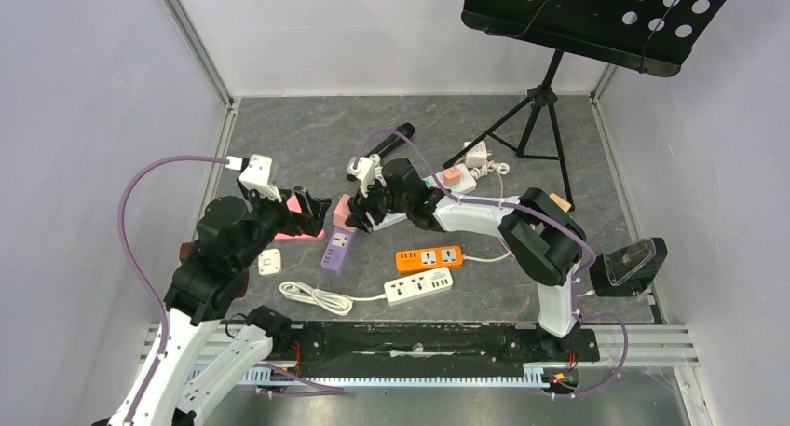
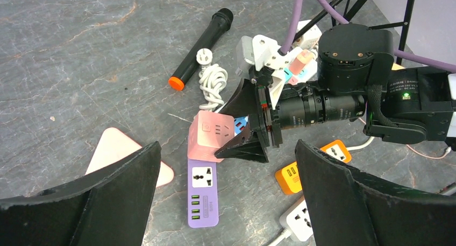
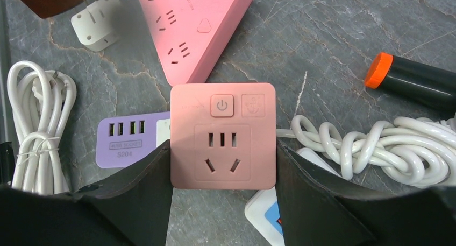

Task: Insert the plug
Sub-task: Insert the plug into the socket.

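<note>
At the left, the left gripper [image 1: 315,213] hangs with its jaws released wide, holding nothing, above the pink triangular strip [image 2: 110,149]. A small white adapter [image 1: 270,261] lies on the surface [image 1: 279,137] just near of it. To the right of these the purple strip [image 2: 202,195] lies flat, and the pink cube socket [image 3: 223,135] is at its far end; I cannot tell if the cube is lifted or rests there. The right gripper [image 3: 222,165] has its jaws grasping this cube on two opposite sides, with the socket face turned up. The plug [image 2: 204,56], a white one, lies free just far of the cube on its coiled cable [image 2: 212,84], beside the microphone [image 2: 201,47]; no jaws hold it. Further right lie the orange strip [image 1: 429,256] and the white strip [image 1: 419,286]. I judge these risks: the left arm must reach the plug close beside the right wrist, so the two can collide; the stiff coil can pull the plug askew, so the pins miss the holes; and the push can turn the smooth cube inside the jaws.
</note>
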